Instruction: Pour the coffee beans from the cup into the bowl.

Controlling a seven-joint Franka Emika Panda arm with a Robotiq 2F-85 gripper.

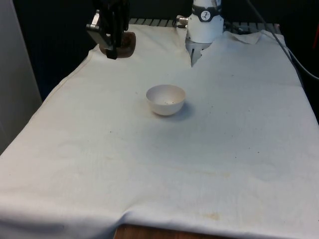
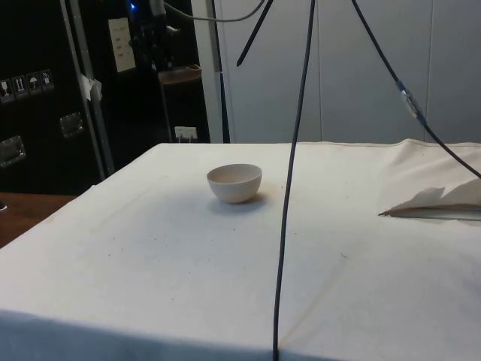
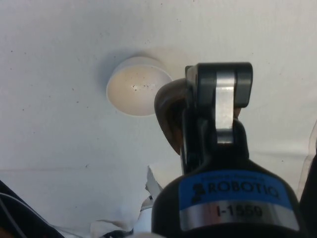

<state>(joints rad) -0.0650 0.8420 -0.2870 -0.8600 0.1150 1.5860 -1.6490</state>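
White cloth [image 1: 199, 164] carries a bowl [image 1: 166, 99], apart from the raised end effector [image 1: 113, 42] pinching a brown cup [image 1: 124, 44].

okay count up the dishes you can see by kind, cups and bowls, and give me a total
Cups: 1, the brown cup held up in the gripper.
Bowls: 1, the white bowl on the cloth.
Total: 2.

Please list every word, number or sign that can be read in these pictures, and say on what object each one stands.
"ROBOTIQ": on the blue label of the black two-finger tool, wrist view.
"I-1559": on the silver band under that label; the last digits are uncertain.
Pale paper sheet on the dark cabinet, side view: too small to read.
Small white pictogram stickers on the cabinet: symbols, not legible.
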